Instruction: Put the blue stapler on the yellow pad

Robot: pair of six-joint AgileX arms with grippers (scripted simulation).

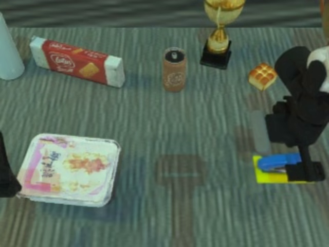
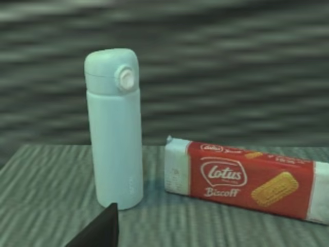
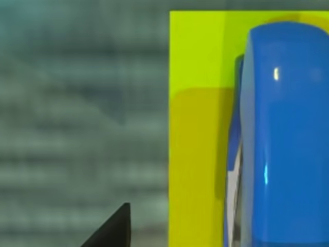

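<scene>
Near the counter's right edge you see one glossy, rounded blue stapler (image 1: 278, 162) lying flat on one thin matte yellow pad (image 1: 267, 177). Your right hand (image 1: 307, 170) stands over the stapler's right end; whether it is clenched or released you cannot tell. Your left hand (image 1: 6, 172) sits parked at the counter's left edge, beside one plastic-wrapped food tray (image 1: 69, 169).

Desk (image 1: 154, 139): grey-green, streaked. Pale blue flask (image 2: 114, 128) upright at far left, capped. Red-and-white Lotus Biscoff biscuit pack (image 1: 77, 60) lying flat just beside flask. Brown can (image 1: 174, 69) upright near centre back. Gold trophy (image 1: 219, 32) on black base, right of can. Small bread bun (image 1: 262, 76) near trophy. White food tray (image 1: 69, 169) with printed lid, front left.
</scene>
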